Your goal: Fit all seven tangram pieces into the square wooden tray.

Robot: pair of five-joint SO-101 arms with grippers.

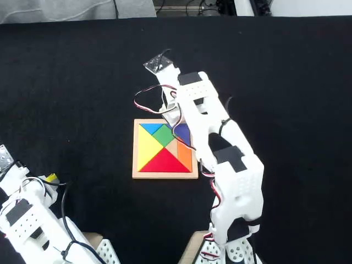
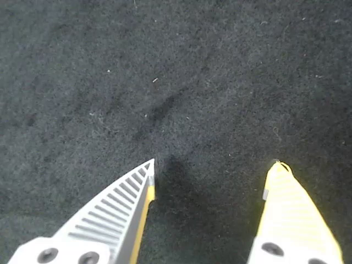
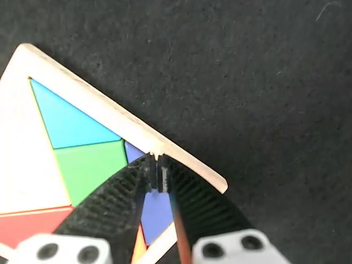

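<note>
Tray [image 1: 165, 175] holds the pieces [image 1: 164, 160]; my right claw [image 3: 156, 168], tips together, is over its far rim; left claw [image 2: 214, 163] apart.

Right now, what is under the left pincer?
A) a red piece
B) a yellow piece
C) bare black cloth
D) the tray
C: the left pincer hangs open over black cloth, well off the tray.
</note>
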